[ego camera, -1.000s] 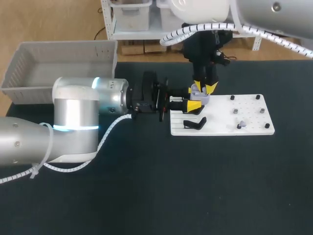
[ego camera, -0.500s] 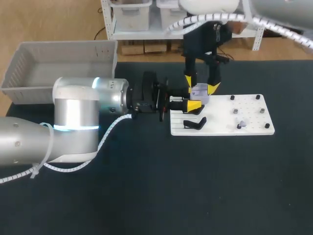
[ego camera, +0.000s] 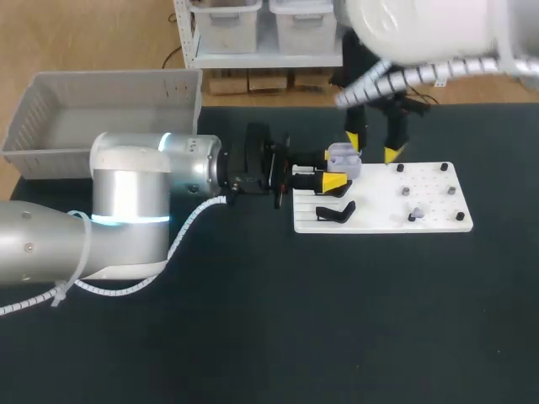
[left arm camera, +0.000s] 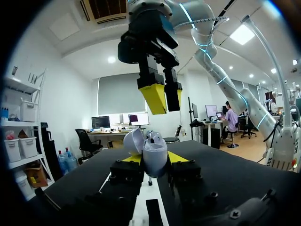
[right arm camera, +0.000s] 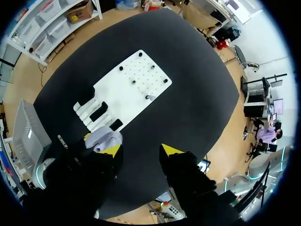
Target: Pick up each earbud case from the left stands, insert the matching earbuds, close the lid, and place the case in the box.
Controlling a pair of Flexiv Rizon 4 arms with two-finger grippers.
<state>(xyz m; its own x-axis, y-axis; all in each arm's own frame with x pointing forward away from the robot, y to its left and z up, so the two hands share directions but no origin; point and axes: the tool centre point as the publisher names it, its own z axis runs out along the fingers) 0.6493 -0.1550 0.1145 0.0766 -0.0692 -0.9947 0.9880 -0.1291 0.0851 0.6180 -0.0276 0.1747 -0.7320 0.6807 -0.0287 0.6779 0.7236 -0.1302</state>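
A lavender earbud case (ego camera: pixel 342 155) with its lid up sits at the left end of the white board (ego camera: pixel 383 202), and my left gripper (ego camera: pixel 336 171) is shut on it from both sides. In the left wrist view the case (left arm camera: pixel 153 154) stands between the yellow fingertips (left arm camera: pixel 178 157), with an earbud showing in its top. My right gripper (ego camera: pixel 371 145) hangs open and empty just right of the case, and shows above it in the left wrist view as the right gripper (left arm camera: pixel 160 96). From the right wrist view, the case (right arm camera: pixel 104 139) lies at the left fingertip of its own gripper (right arm camera: pixel 141 150).
A black stand (ego camera: pixel 335 212) lies on the board's near left part. Small grey earbud pieces (ego camera: pixel 411 215) and black pegs (ego camera: pixel 444 167) dot the board's right half. A grey box (ego camera: pixel 101 118) stands at the table's back left.
My right gripper has opened, lifted off the case and moved up and to the right. The left arm and the case have stayed put.
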